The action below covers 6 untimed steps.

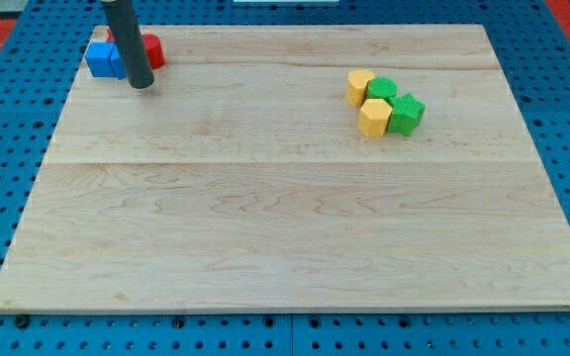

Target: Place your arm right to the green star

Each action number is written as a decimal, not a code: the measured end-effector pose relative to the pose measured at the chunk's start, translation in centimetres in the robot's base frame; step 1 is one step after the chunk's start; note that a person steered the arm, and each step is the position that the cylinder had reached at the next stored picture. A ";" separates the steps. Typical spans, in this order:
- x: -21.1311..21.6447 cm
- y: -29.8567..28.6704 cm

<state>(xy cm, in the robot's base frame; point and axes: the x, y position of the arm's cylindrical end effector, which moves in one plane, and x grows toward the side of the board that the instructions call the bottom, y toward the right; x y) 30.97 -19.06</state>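
Looking at the board, you see my tip (pixel 141 85) by the blue block (pixel 101 59) at top left (no fingers here), well apart from the green star (pixel 406 113) at right; the whole crossing remains.

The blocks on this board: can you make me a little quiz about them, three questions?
1. True or false: my tip touches the green star.
2. Which blocks sit nearest my tip? A) yellow B) blue and red C) green
3. Fill in: the green star lies at the view's ____ side of the wooden board.

Key: 1 false, it is far off at the view's left. 2 B, the blue block and red block. 3 right.
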 end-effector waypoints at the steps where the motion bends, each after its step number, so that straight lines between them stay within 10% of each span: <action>1: 0.7 0.7; 3: 9.9 6.4; 6: 11.3 6.4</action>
<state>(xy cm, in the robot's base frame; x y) 42.27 -12.70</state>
